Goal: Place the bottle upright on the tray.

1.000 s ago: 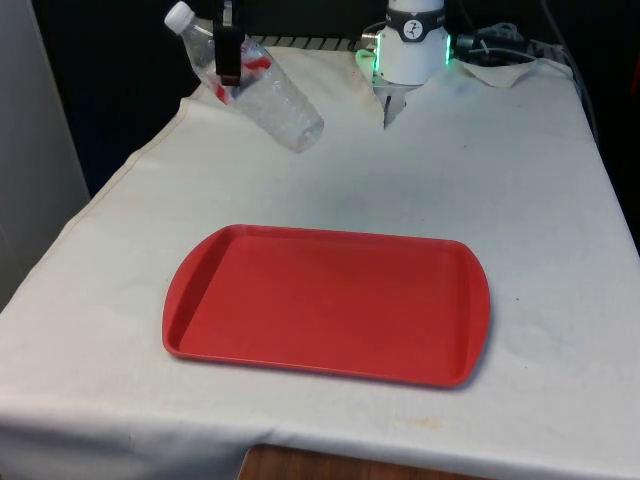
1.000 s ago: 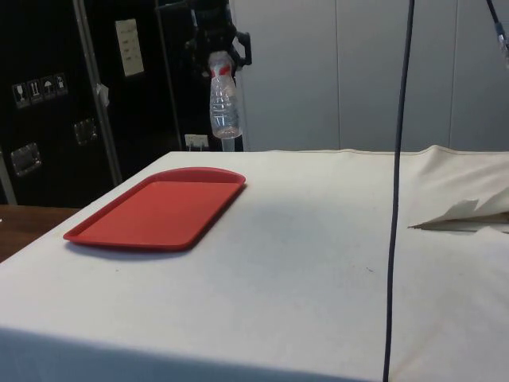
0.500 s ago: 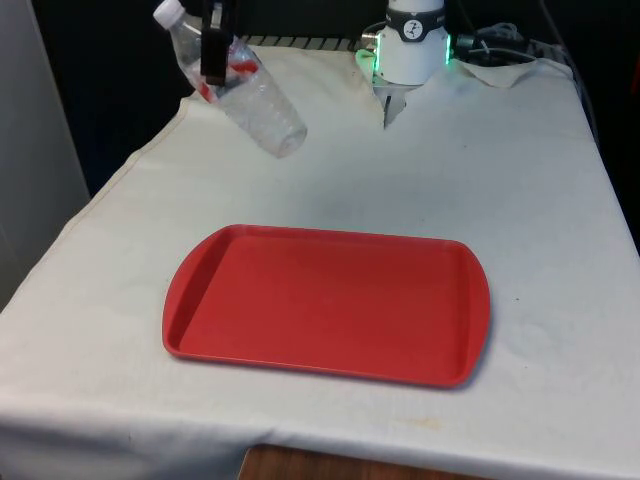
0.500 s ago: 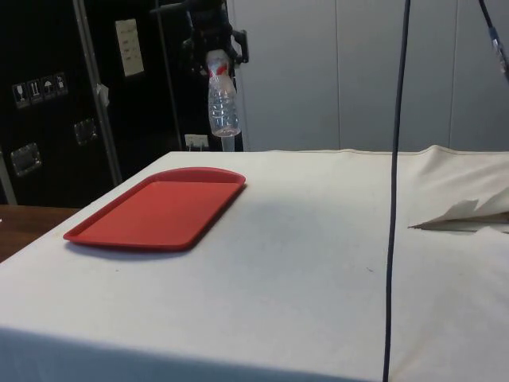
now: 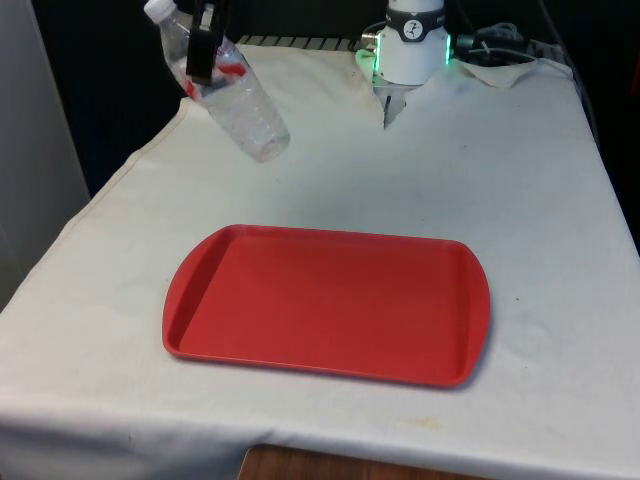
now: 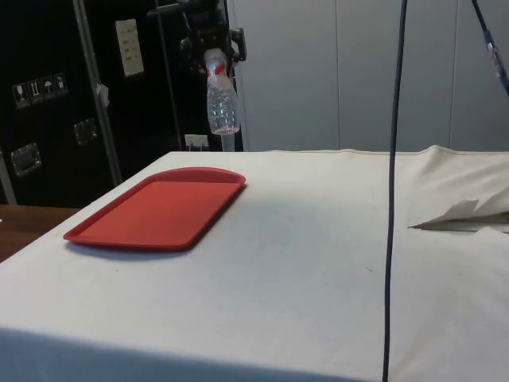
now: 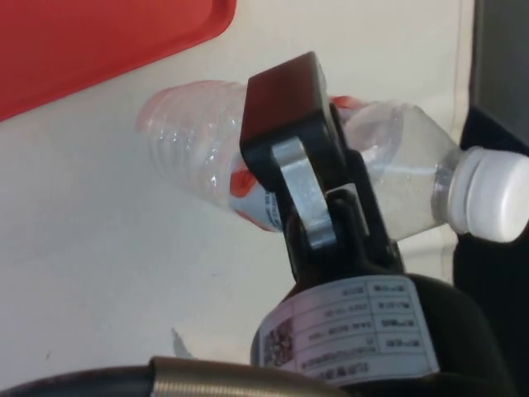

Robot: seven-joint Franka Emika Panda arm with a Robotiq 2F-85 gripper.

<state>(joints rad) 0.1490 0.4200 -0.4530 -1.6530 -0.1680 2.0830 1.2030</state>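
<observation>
I have the bottle [image 5: 222,83] off the table, held in the air over the far corner on the front view's left, at about eleven o'clock from the tray [image 5: 327,303]. The gripper [image 5: 203,50] is clamped across the bottle's upper body, near the red label. In the front view the bottle hangs tilted, its white cap [image 5: 157,9] up toward ten o'clock and its base down toward four o'clock; in the side view it looks closer to upright, so I judge the lean is mostly across the table.

So the pick-up is done, as I read it. What is left is the carry over to the tray, bringing the bottle to vertical, setting its base down on the tray floor, and letting go.

Moving right, the red tray lies flat on the white cloth [image 5: 520,180] with nothing in it, well apart from the bottle. The bottle itself is clear plastic with ribbed walls; it appears to be empty, though I cannot be sure through the ribs.

In the wrist view one finger [image 7: 293,165] crosses the bottle's [image 7: 198,157] label, with the tray's [image 7: 99,41] corner near the bottle's base end.
</observation>
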